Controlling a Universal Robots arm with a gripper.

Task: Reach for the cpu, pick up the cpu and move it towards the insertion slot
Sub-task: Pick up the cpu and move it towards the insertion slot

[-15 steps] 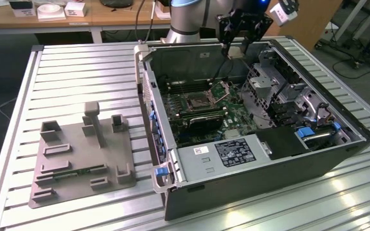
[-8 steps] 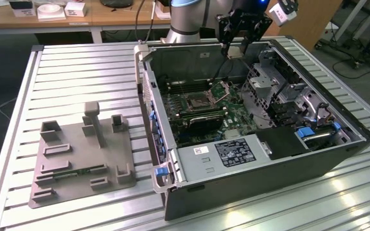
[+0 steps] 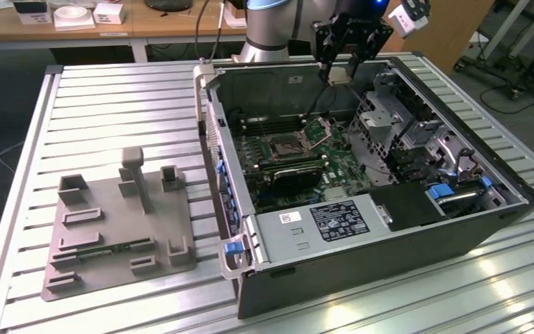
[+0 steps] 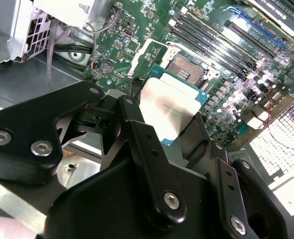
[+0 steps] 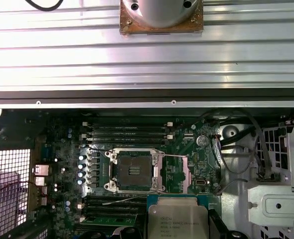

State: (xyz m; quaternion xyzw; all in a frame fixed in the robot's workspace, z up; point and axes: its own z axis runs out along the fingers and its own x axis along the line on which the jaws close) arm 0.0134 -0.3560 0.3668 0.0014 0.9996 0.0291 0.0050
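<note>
Ribbed aluminium surface carries an open computer case and a grey tray. Above the case's far wall, the end effector is clenched on the cpu, its pale metal top plain in the second wrist view. It hangs clear of the motherboard, near the insertion slot, whose retention frame stands raised.

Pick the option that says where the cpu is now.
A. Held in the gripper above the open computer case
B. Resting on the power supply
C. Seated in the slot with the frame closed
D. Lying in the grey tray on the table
A: in the second wrist view the gripper clamps the cpu, hanging above the motherboard with the slot open and bare.
</note>
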